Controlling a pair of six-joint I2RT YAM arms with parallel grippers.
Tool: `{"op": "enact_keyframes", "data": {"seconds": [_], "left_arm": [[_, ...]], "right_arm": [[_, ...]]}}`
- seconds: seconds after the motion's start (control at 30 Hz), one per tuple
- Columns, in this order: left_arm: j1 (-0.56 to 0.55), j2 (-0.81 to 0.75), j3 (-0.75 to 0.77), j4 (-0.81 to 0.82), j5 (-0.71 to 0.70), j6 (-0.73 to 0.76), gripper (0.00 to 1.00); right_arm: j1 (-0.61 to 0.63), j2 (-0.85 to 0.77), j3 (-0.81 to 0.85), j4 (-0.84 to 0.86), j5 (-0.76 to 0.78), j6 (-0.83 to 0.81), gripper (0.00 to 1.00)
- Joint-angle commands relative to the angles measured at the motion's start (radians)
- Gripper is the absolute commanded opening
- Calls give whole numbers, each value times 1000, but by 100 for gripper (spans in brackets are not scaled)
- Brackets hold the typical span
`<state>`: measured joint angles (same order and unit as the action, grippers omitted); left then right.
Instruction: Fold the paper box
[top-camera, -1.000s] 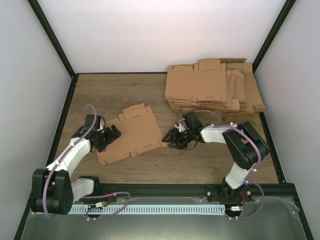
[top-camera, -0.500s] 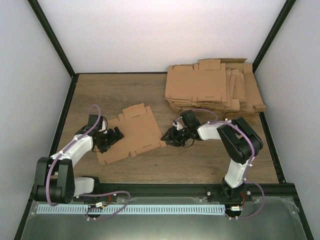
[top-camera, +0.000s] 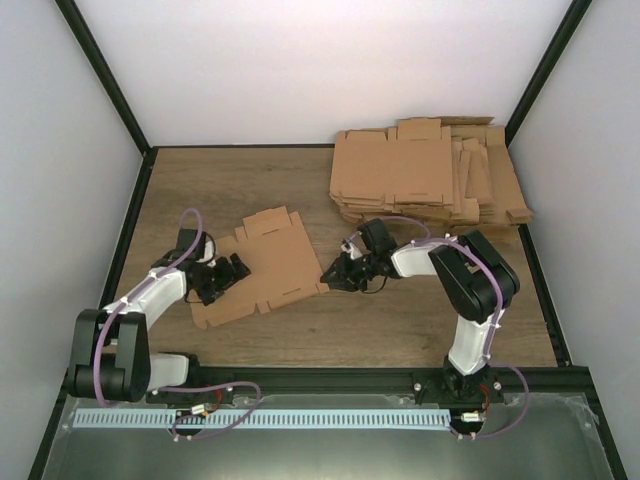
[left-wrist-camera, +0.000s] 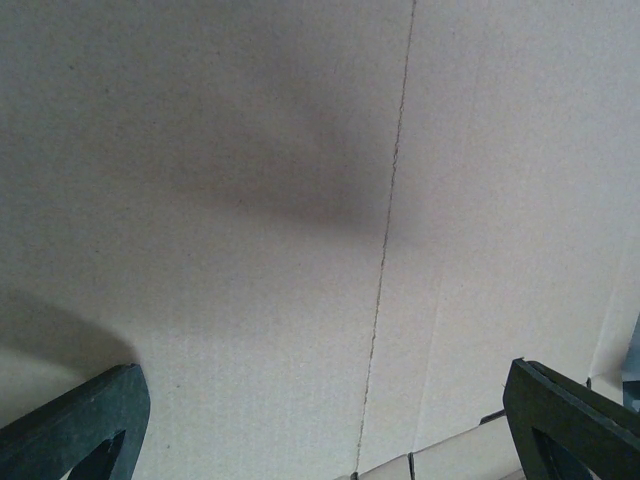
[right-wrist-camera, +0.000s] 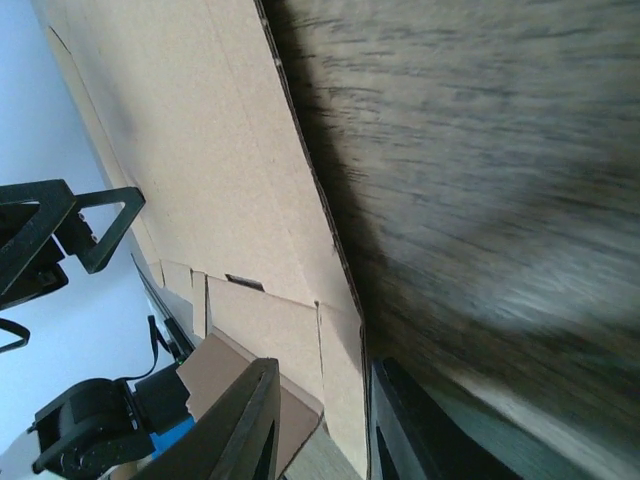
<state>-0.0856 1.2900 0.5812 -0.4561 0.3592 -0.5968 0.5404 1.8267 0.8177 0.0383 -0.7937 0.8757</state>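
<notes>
Grasping stage: paper box (top-camera: 268, 268) lies flat, left of centre on the bench (top-camera: 400, 310). Left tool (top-camera: 233, 268) gapes over its left side. Right tool (top-camera: 329, 275) is narrowly apart astride its right corner. Next, probably pinch and lift.

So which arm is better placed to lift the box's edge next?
Probably right: the right gripper straddles the box's right edge, a jaw on each side of the cardboard. The left gripper is wide open above a flat panel, no edge between its jaws.
</notes>
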Motion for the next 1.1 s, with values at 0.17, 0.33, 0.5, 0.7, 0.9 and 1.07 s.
{"op": "enact_keyframes", "data": {"seconds": [0.17, 0.33, 0.5, 0.7, 0.9, 1.07], "left_arm": [[-3, 41, -12, 22, 30, 11, 100], [-11, 47, -18, 27, 28, 5, 100], [-14, 36, -16, 28, 35, 2, 100], [-14, -55, 59, -47, 37, 17, 100], [-14, -157, 216, -182, -42, 56, 100], [-14, -220, 311, -248, -126, 84, 100]], "right_arm": [[40, 62, 33, 27, -41, -40, 27], [41, 55, 22, 51, -42, -52, 22], [41, 19, 19, 36, -23, -71, 2], [41, -50, 29, -9, 28, -101, 1], [42, -138, 78, -107, 106, -194, 1], [41, -211, 116, -193, 206, -248, 1]]}}
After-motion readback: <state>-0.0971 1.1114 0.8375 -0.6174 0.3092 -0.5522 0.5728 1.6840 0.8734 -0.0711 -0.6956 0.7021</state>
